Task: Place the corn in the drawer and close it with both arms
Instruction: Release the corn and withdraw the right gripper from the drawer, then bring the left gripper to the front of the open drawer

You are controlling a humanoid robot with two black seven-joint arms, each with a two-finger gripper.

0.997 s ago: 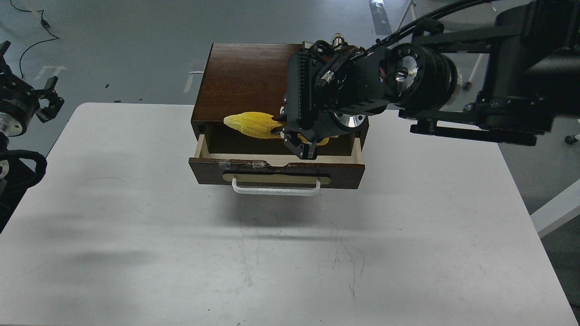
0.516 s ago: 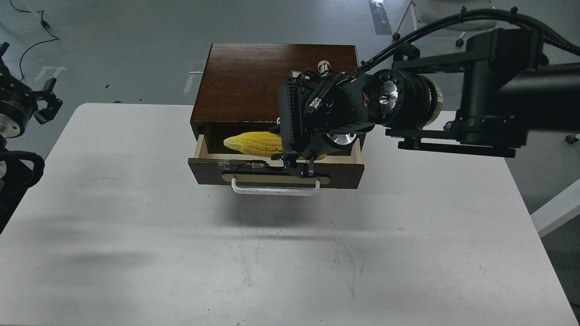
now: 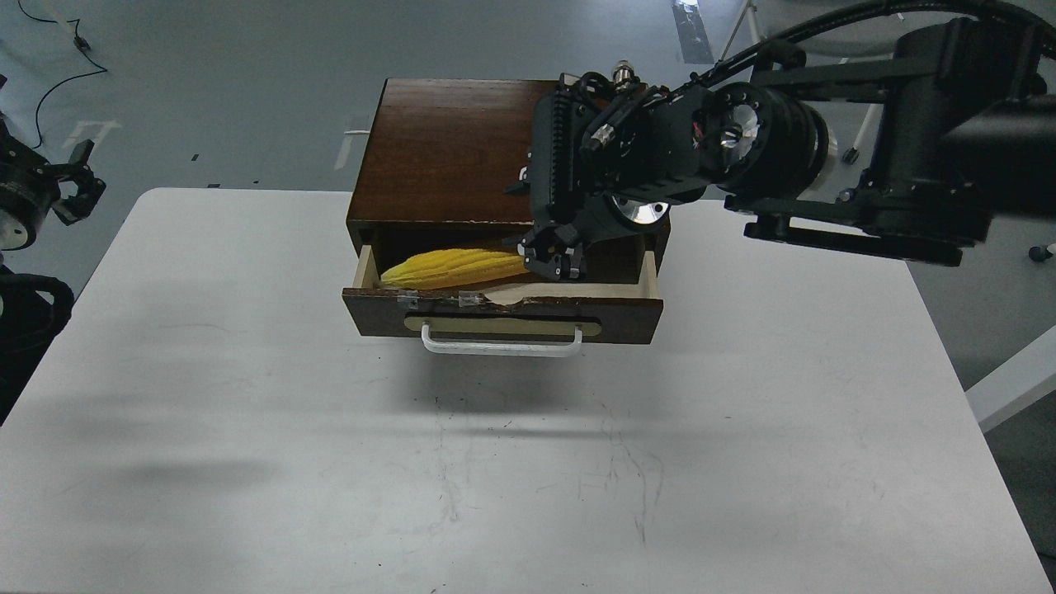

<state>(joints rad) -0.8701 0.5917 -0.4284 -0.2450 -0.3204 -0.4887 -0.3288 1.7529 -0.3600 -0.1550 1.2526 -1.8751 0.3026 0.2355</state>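
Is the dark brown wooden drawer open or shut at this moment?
Open. The dark brown wooden drawer is pulled out from the cabinet, its pale sides showing, and the yellow corn cob lies inside it.

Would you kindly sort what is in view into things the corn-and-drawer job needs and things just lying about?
Needed: corn; drawer; right pincer; left pincer.
Lying about: black cable on the floor; white table.
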